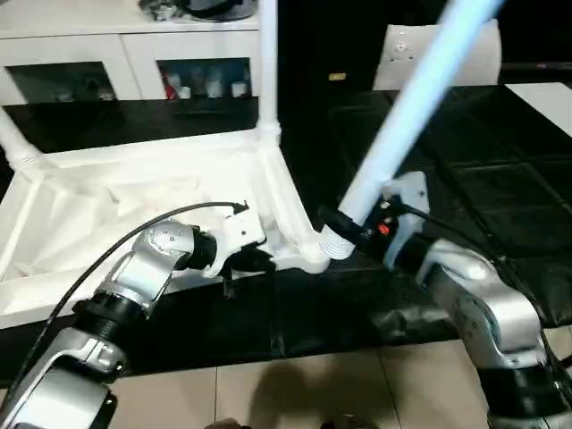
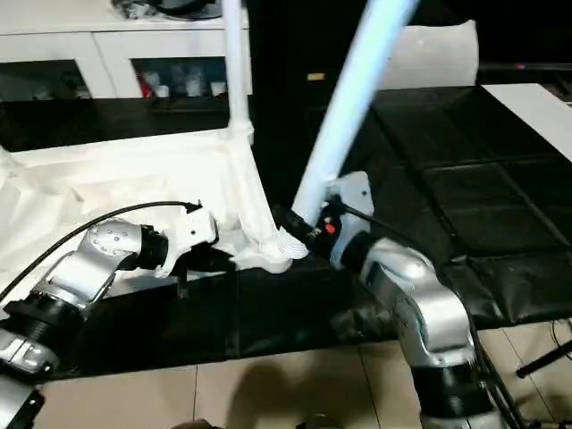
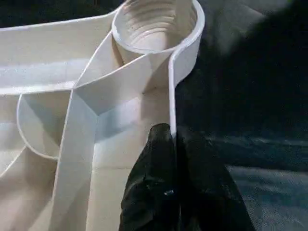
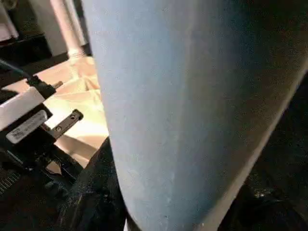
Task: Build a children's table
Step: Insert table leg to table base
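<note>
Right now my right gripper point(image 1: 350, 225) is clenched around a leg point(image 1: 407, 107) just above its ribbed threaded end, with that end close to the near corner socket point(image 3: 156, 24) of the tabletop point(image 1: 134, 192). Tabletop lies upside down on the black mat point(image 1: 465, 170), ribs up, taking the 9 to 12 o'clock part of my head view. Leg leans hard toward 1 o'clock, nowhere near upright, and the thread is not in the socket yet as far as I can judge. My left gripper point(image 1: 243, 262) is clamped on the tabletop's rim point(image 3: 172, 96) beside that socket, 1 finger point(image 3: 154, 159) inside the wall and the other outside. At least 2 other legs look seated: 1 upright at the far corner point(image 1: 267, 63), 1 at the far-left corner point(image 1: 16, 147). Risks as I read them: at this tilt the thread would cross or skid off the socket lip if I turn now. Pushing sideways instead of down the socket axis could shove the tabletop along the mat or lever the rim out of my left grip. My hold is low on a long leg, so the free end could swing and twist it in my fingers. Straighten first, then turn.
</note>
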